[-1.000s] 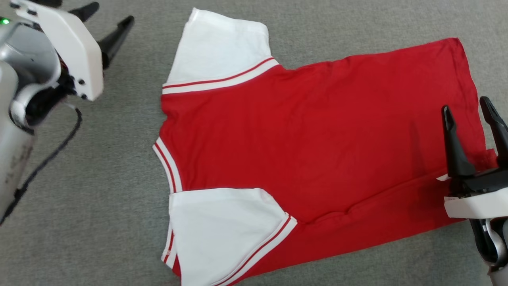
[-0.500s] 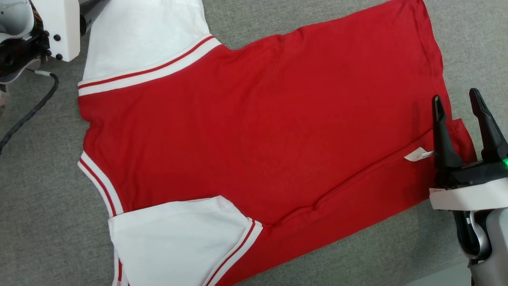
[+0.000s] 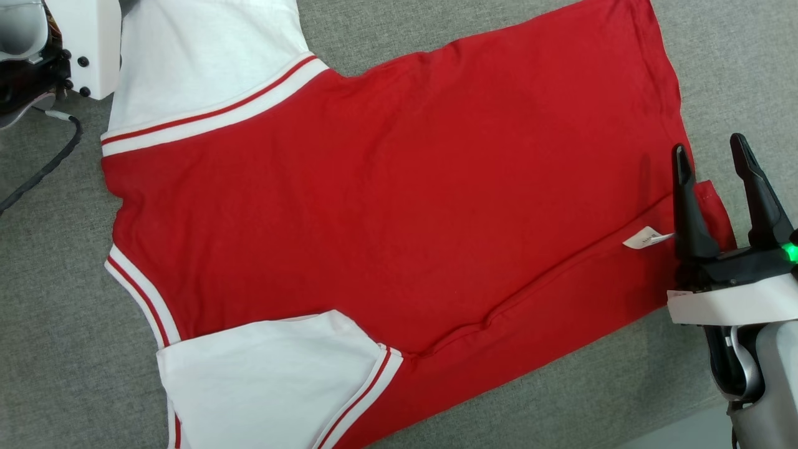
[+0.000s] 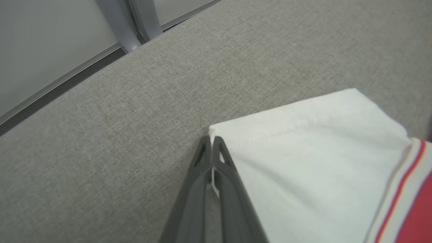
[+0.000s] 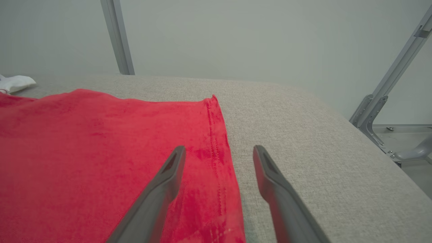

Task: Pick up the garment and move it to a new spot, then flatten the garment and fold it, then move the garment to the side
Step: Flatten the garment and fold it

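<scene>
Red garment [image 3: 399, 206] lies flattened on the grey pad [image 3: 37, 299], folding seemingly just starting: left gripper [image 4: 211, 140] pinches its white sleeve [image 4: 303, 152] corner at eleven o'clock, right gripper [image 3: 709, 144] gapes over the hem [image 5: 216, 135] at three o'clock.

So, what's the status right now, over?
Left tool shut on white sleeve corner. Right tool open, over red shirt hem. Nothing in the way.

label [image 3: 645, 237] print too small; lower sleeve [image 3: 262, 386] cut off.
</scene>
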You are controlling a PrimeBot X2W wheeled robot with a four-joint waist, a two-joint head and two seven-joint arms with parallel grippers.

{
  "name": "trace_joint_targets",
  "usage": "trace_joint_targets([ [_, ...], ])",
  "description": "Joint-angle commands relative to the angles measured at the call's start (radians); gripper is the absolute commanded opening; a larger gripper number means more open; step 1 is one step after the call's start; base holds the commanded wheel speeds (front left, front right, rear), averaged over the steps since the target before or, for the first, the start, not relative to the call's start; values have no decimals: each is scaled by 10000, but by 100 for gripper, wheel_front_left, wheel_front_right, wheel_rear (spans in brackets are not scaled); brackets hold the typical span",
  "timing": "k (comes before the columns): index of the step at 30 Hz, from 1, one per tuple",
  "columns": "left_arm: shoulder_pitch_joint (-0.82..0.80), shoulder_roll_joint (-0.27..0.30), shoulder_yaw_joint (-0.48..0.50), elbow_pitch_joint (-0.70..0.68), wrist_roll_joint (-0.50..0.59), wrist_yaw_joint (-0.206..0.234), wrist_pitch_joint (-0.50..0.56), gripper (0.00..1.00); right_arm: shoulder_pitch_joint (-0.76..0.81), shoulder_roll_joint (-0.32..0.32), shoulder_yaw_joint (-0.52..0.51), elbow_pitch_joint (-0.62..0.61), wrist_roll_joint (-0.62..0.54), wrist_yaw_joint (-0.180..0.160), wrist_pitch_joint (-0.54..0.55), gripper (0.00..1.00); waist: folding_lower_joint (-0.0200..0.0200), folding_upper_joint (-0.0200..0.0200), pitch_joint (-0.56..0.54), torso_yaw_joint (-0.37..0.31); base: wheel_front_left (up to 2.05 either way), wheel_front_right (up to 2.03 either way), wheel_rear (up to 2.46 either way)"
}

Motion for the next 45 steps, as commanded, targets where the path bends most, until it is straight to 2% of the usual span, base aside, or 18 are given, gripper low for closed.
trace_joint_targets([
  [1, -91, 132, -59, 72, 8, -1, -55, 0, -138, -35, 0, 36, -54, -22, -58, 100, 0, 0, -7, -1, 0, 0, 0],
  [8, -306, 240, -479, -162, -378, -2, -604, 0, -570, -94, 354, 245, 176, -22, -58, 100, 0, 0, -109, 47, 0, 0, 0],
  [13, -358, 335, -886, -465, -692, -2, -1021, 0, -1836, -350, 981, 1628, 913, -22, 196, 100, 0, 0, -331, 181, 0, 0, 0],
  [16, -447, 439, -1154, -593, -849, -2, -1156, 0, -3237, -641, 1565, 2602, 1399, -22, 1596, 100, 0, 0, -442, 260, 0, 0, 0],
  [23, -693, 540, -1725, -859, -1114, -2, -1299, 0, -5950, -1106, 2077, 4181, 1984, -23, 5953, 100, 0, 0, -494, 555, 0, 0, 0],
  [26, -859, 544, -2019, -996, -1190, -2, -1421, 0, -6759, -1035, 1962, 4689, 1930, -22, 7256, 100, 0, 0, -434, 741, 0, 0, 0],
  [30, -1007, 575, -2272, -1049, -1305, -2, -1532, 0, -7101, -1003, 1873, 5023, 1981, -22, 7835, 100, 0, 0, -394, 872, 0, 0, 0],
  [34, -1168, 644, -2512, -1030, -1423, -2, -1637, 0, -7217, -933, 1821, 5184, 1849, -22, 8035, 82, 0, 0, -366, 935, 0, 0, 0],
  [37, -1184, 703, -2683, -983, -1514, -2, -1704, 0, -7197, -886, 1824, 5236, 1776, -22, 8070, 48, 0, 0, -383, 927, 0, 0, 0],
  [39, -1208, 724, -2742, -966, -1538, -2, -1721, 0, -7202, -873, 1843, 5241, 1763, -22, 8069, 45, 0, 0, -389, 926, 0, 0, 0],
  [41, -1268, 760, -2844, -931, -1614, -2, -1764, 0, -7221, -870, 1868, 5237, 1757, -22, 8129, 29, 0, 0, -401, 926, 0, 0, 0],
  [43, -1327, 765, -2944, -902, -1651, -3, -1792, 0, -7278, -938, 1898, 5247, 1651, -22, 8141, 0, 0, 0, -399, 931, 0, 0, 0],
  [45, -1351, 753, -3046, -882, -1719, -3, -1832, 0, -7316, -957, 1895, 5249, 1621, -22, 8153, 0, 0, 0, -401, 945, 0, 0, 0],
])
